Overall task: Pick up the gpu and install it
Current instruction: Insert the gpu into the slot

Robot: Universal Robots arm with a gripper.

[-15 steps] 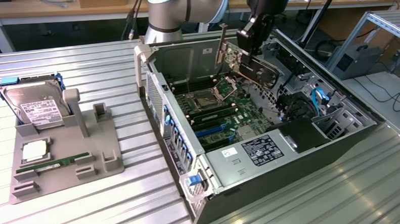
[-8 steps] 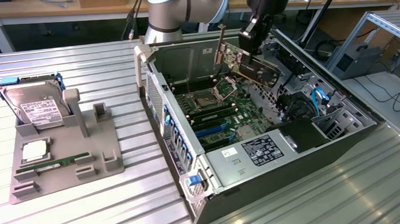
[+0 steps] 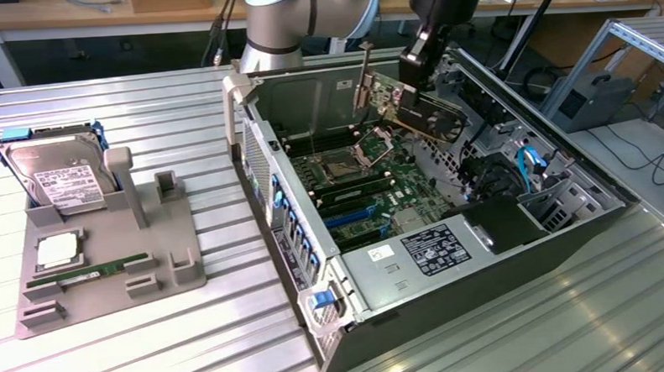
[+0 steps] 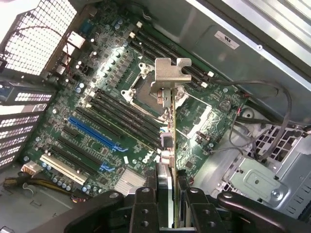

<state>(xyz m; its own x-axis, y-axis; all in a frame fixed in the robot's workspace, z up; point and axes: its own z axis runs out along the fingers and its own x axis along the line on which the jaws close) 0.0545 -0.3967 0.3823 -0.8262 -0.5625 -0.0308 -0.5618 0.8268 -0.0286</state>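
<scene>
The gpu is a thin dark card with a narrow silvery bracket strip at one end. It hangs tilted inside the open computer case, above the green motherboard. My gripper comes down from above and is shut on the card's upper edge. In the wrist view the gpu shows edge-on between my fingers, its bracket pointing away over the CPU socket. The blue expansion slot lies off to one side of the card, apart from it.
The case's drive cage and cables crowd the exterior view's right side of the card. On the exterior view's left, a grey fixture holds a silver hard drive, a CPU and a green memory stick.
</scene>
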